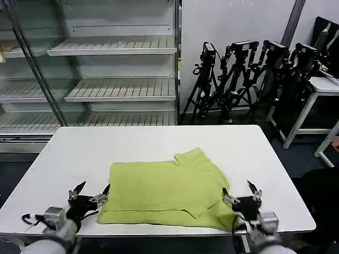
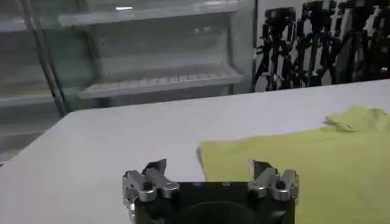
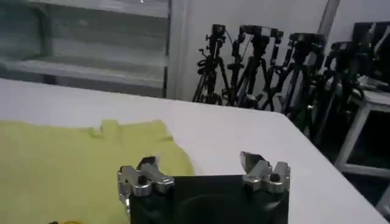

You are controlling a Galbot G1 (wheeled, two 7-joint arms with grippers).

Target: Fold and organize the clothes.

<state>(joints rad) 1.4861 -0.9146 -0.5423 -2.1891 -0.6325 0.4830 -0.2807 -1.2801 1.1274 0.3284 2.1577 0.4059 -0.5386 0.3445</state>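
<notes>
Lime T-shirt [image 1: 164,188] lies part-folded near the table [image 1: 79,153] front edge; left gripper [image 1: 89,197] and right gripper [image 1: 241,197] flank it, fingers spread and empty; next likely pinching its near corners.

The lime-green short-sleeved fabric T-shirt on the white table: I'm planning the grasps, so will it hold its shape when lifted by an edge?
Probably not. The lime-green short-sleeved fabric T-shirt lies flat with soft creases and a folded-over sleeve, so it likely droops from any pinch. It looks thin, so probably light. Pushed on the smooth white table, it may bunch rather than slide whole. The left gripper and right gripper are moving, open, beside its left and right sides.
</notes>
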